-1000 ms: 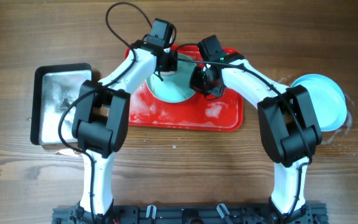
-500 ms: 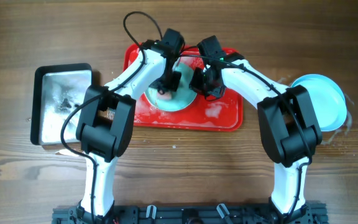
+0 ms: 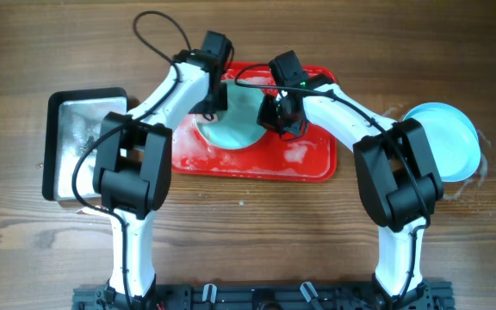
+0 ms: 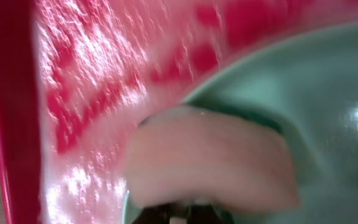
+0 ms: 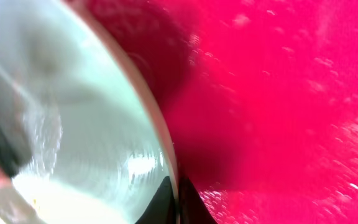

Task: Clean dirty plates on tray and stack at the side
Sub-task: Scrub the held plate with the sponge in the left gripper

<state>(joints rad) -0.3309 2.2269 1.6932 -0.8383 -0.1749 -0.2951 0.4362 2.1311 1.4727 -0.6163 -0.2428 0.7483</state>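
"While both arms reached over the tray [image 3: 313, 164], where did the plate [image 3: 235, 129] lie?"

"On the far half of the sudsy red tray, between the two grippers. The right gripper [image 3: 280, 116] was at its right edge. Its dark fingertips [image 5: 160, 202] pinched the rim from both sides, closed on it."

"And the left gripper [image 3: 213, 96]?"

"At the plate's far-left edge. Its camera showed a blurred pale-pink lump [image 4: 210, 162] lying across the rim. The jaws were nearly out of frame, so I could not tell whether they held it."

"Anything else?"

"Another plate [image 3: 444, 138] sat on the table [image 3: 257, 224], well right of the tray. A grey pan [image 3: 80, 142] lay to its left."
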